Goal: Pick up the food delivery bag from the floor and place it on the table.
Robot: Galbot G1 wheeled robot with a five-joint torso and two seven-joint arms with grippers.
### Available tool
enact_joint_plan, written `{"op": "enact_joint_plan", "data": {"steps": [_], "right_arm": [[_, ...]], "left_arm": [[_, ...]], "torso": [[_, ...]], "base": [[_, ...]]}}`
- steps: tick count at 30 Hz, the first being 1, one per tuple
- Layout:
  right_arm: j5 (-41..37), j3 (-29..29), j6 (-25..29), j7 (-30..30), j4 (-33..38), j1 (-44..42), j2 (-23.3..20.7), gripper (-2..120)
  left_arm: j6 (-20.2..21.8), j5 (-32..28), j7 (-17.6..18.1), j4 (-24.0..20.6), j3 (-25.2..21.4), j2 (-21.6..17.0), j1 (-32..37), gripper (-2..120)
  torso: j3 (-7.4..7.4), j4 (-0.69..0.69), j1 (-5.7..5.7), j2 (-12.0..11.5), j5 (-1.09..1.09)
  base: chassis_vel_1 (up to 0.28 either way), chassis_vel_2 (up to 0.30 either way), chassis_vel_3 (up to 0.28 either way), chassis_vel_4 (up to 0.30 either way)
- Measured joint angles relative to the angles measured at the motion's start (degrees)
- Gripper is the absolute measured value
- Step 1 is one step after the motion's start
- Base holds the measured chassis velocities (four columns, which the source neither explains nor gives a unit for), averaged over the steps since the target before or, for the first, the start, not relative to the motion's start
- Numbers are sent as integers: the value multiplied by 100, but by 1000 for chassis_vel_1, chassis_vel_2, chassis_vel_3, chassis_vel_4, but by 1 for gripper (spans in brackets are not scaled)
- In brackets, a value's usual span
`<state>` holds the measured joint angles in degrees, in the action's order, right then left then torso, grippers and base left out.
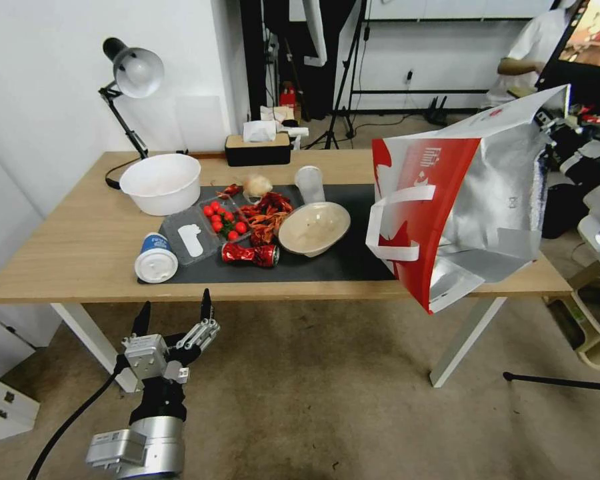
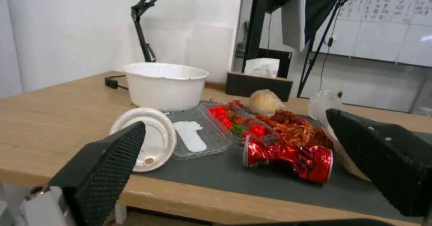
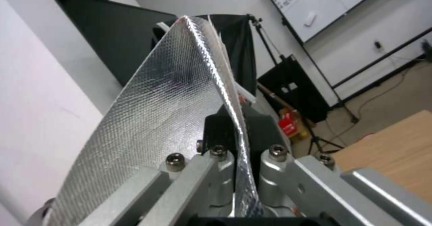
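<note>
The food delivery bag [image 1: 460,200], white with red panels and silver foil lining, hangs tilted in the air over the right end of the table [image 1: 67,253], and its lowest corner dips past the front edge. In the right wrist view my right gripper [image 3: 236,124] is shut on the bag's foil rim [image 3: 157,111]. My left gripper [image 1: 175,313] is open and holds nothing. It sits at about tabletop height in front of the table's left half. Its wrist view frames the clutter on the table between its fingers [image 2: 108,161].
On the dark mat [image 1: 340,263] lie a tipped cup [image 1: 156,259], a clear tray of tomatoes [image 1: 210,230], crayfish [image 1: 268,215], a crushed red can [image 1: 250,254] and a beige bowl [image 1: 313,229]. A white bowl [image 1: 160,183], lamp [image 1: 133,73] and tissue box [image 1: 257,148] stand behind.
</note>
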<state>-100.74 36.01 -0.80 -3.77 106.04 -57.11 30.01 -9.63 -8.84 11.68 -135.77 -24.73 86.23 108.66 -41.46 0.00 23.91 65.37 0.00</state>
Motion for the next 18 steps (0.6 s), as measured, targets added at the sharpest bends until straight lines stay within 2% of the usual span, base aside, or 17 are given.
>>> {"op": "enact_joint_plan", "data": {"steps": [18], "right_arm": [[236,-53,-277,-446,-288,106,3,0]], "left_arm": [[-71,21,-24,0,17,10,18,100]], "torso": [[0,0,0,0,0]], "base": [[0,0,0,0]]}}
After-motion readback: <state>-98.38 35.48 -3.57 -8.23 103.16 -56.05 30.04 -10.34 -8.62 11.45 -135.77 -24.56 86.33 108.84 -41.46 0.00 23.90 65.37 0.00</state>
